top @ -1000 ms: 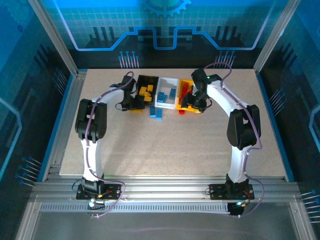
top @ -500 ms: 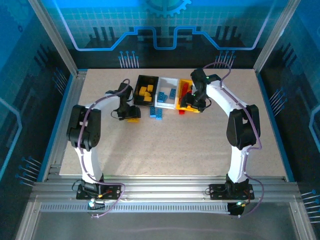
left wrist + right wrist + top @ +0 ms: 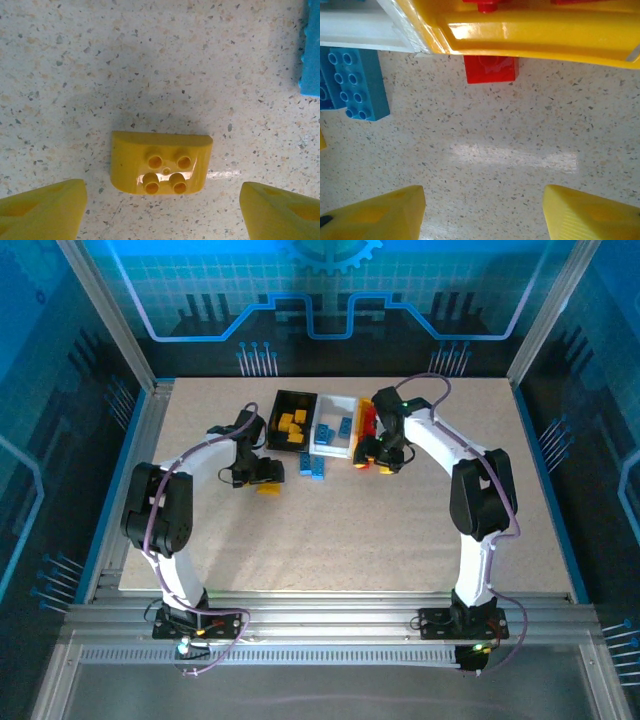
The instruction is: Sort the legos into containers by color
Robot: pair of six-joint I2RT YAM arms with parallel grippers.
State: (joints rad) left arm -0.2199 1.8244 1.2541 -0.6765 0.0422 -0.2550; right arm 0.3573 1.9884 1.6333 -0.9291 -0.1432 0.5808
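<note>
Left gripper (image 3: 162, 205), jaws wide, hovers over the small yellow studded plastic brick (image 3: 161, 162); I'd ease forward, centre it, pinch its ends. Right gripper (image 3: 482, 212), off right of it, gapes too.

This was a robot lab's test cell, not a home or a shop: a white-and-black left arm (image 3: 155, 515) and right arm (image 3: 480, 495) were bolted side by side onto bare aluminium rails (image 3: 330, 625) at the near edge of a speckled, stone-look counter (image 3: 350, 530). Thin purple cables (image 3: 420, 381) looped along both arms. Slanted metal posts (image 3: 105, 310) framed the counter like a cage, and the walls (image 3: 330, 290) around it were blue panels printed with a grid, circuit lines and a gear.
</note>
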